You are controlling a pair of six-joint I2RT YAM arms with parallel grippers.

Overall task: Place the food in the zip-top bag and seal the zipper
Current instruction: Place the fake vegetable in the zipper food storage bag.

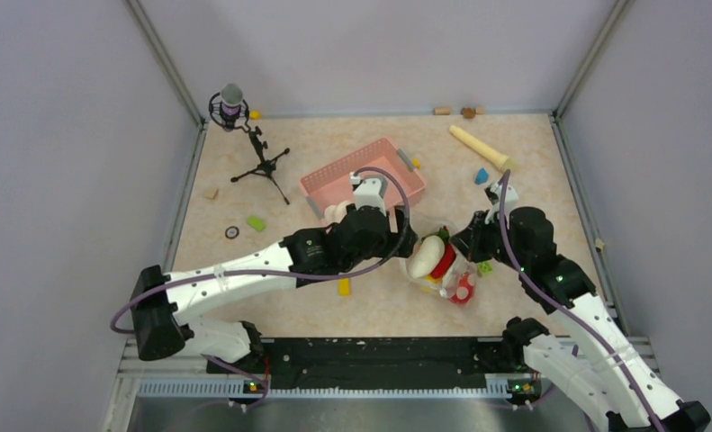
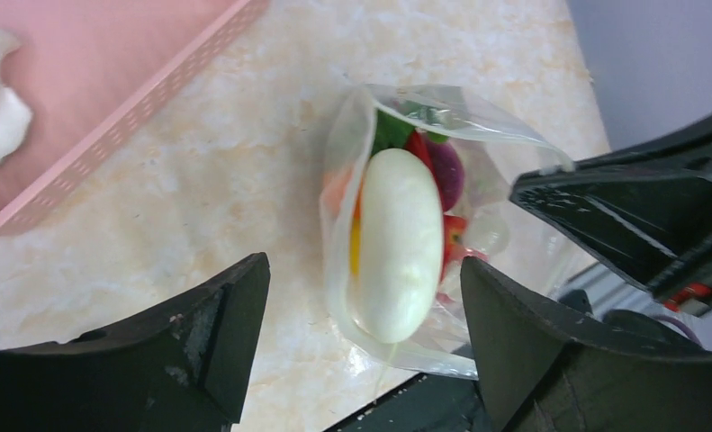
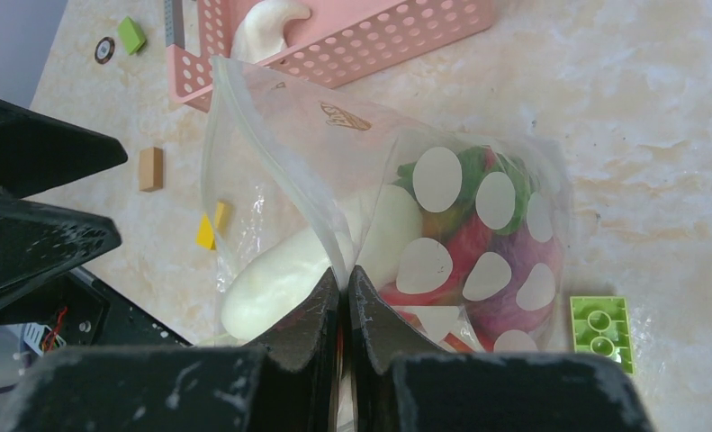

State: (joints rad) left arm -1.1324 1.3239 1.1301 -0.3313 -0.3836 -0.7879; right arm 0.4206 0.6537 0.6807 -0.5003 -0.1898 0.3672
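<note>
1. At the table's centre, the zip-top bag [image 1: 451, 274] stands upright with its mouth open upward. It is packed with red, green, purple and yellow food.
2. The right gripper [image 3: 338, 301] is clamped tight on a fold of the bag's clear plastic by the mouth, holding that lip up.
3. The left gripper [image 2: 365, 301] hangs over the mouth with its jaws spread wide and nothing in them. Below it, a long white piece [image 2: 397, 243] sits at the opening, as far as I can tell just inside.
4. That white piece is the first risk. It rests so near the mouth that a tug or tilt from the right arm could roll it out, or it could keep the two lips from meeting.
5. Another white piece [image 3: 262, 22] lies in the pink basket [image 3: 406, 36], not yet bagged. Sealing now would leave it behind.
6. The pinch is on thin, slick film and may slip. A left finger catching the lip would drag the bag and spill it. I cannot make out the zipper itself.
</note>
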